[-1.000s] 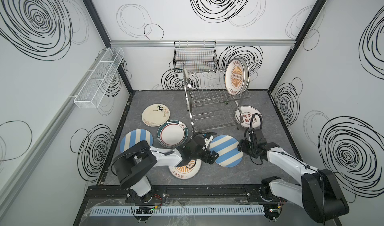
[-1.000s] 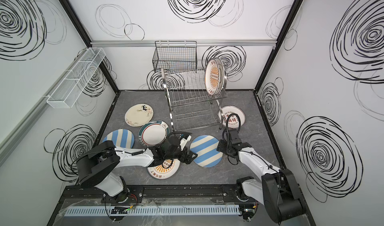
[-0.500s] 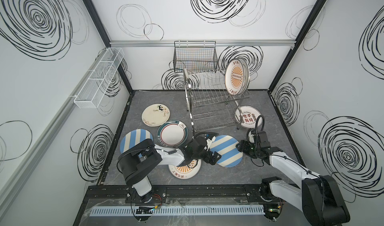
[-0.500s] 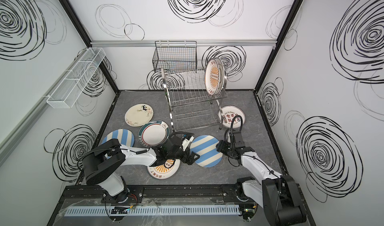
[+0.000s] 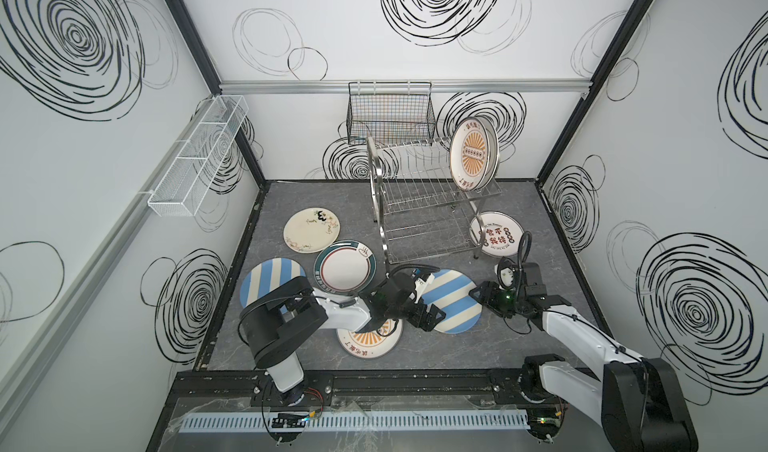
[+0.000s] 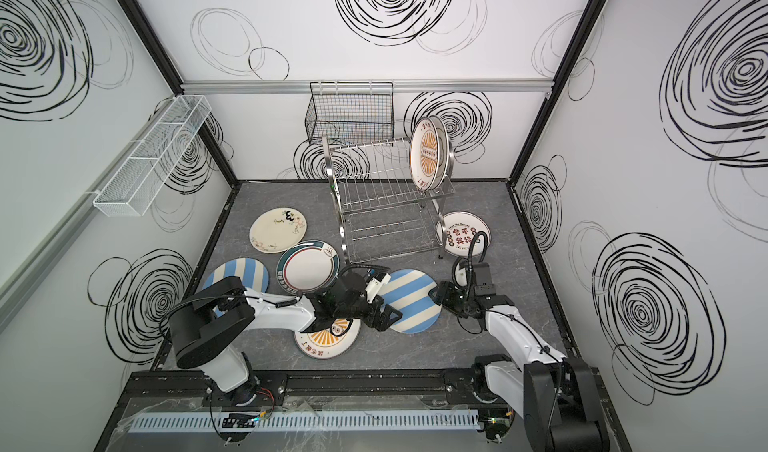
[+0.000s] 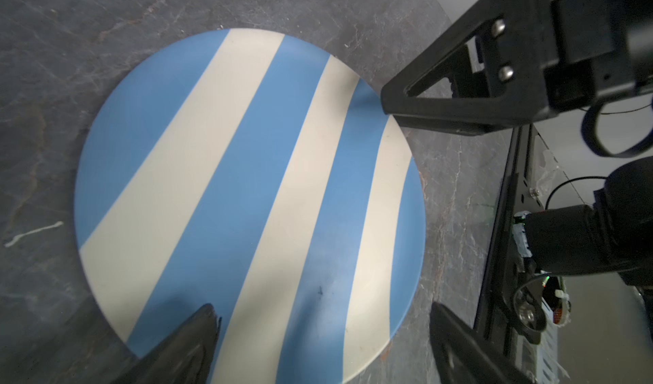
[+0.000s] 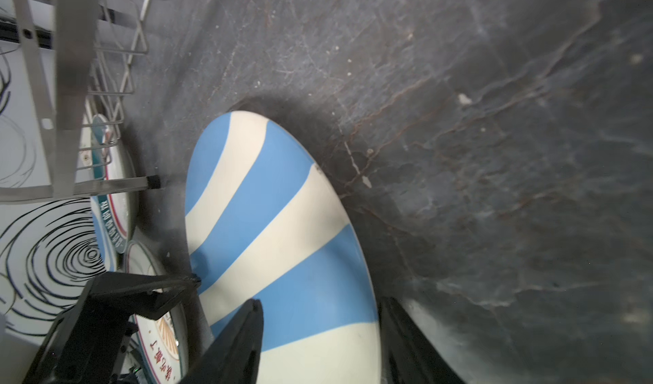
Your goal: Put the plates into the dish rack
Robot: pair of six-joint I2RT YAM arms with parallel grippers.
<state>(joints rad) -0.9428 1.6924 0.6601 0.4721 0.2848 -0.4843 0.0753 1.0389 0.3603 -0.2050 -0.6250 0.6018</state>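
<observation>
The striped plate (image 5: 453, 304) lies on the table (image 5: 316, 196) in front of the dish rack (image 5: 415, 171), between the two arms. An orange plate (image 5: 473, 154) stands on edge in the rack's upper tier.

The striped plate looks like glazed ceramic. It is probably stiff, fairly heavy for its thickness, smooth enough to slide under a pinch, and likely to chip if it knocks the steel wires. Lying nearly flat, it offers only its rim to hold. A pinch across the rim, one finger on top and one beneath, seems the workable grip. It should sit deep enough that the plate's weight does not lever it out as it tips upright.

The right gripper (image 8: 319, 301) sits at the plate's edge with its jaws partly apart, astride the rim. One finger (image 8: 243, 336) is over the striped face and the other is just outside the edge. That outer finger is right up against the rim, but the plate does not look gripped yet.

The left gripper (image 7: 322, 306) has its jaws spread wide and holds nothing. One finger (image 7: 190, 343) rests on or just over the opposite edge, possibly bracing it, and the other is off the plate. Whether the plate's edge is lifted cannot be told.
</observation>
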